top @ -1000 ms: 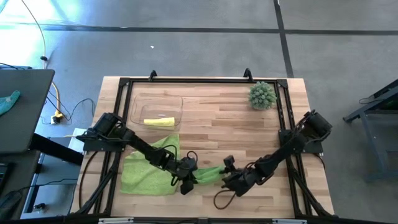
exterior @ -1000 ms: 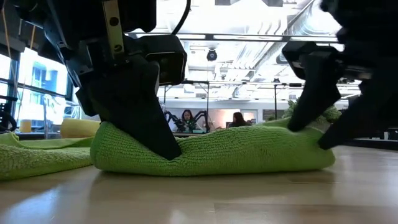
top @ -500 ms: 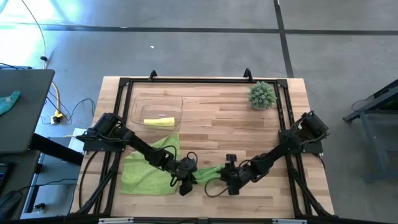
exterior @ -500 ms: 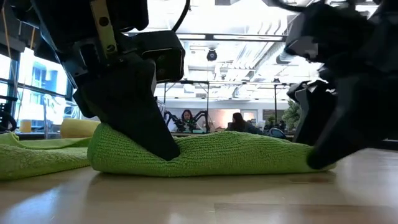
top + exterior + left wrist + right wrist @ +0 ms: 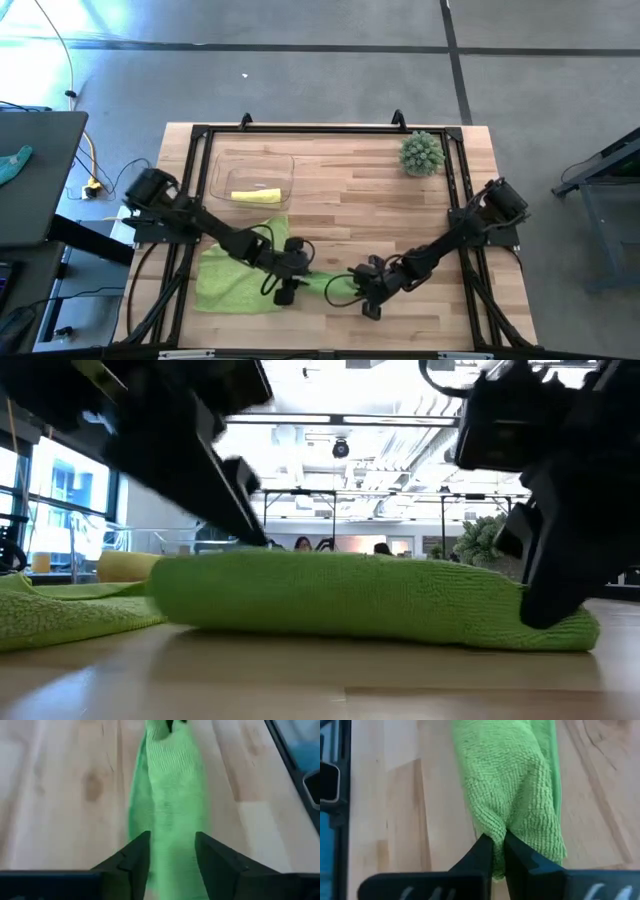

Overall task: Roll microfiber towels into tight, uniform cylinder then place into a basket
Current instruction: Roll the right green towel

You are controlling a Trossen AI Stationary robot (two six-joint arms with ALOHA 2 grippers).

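Rolled green towel: flat on the worktop, beside the spread green towel. Right gripper: jaws pinched on one end. Left gripper: jaws apart, raised above the other end.

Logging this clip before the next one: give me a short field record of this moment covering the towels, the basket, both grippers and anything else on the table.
rolled towel: lime green roll lying on the table
flat towel: lime green towel, spread at the left
basket: clear basket holding a yellow towel
left gripper: left gripper open, fingers raised above the roll's end
right gripper: right gripper shut, pinching the roll's other end
other: spiky green plant at the far right corner
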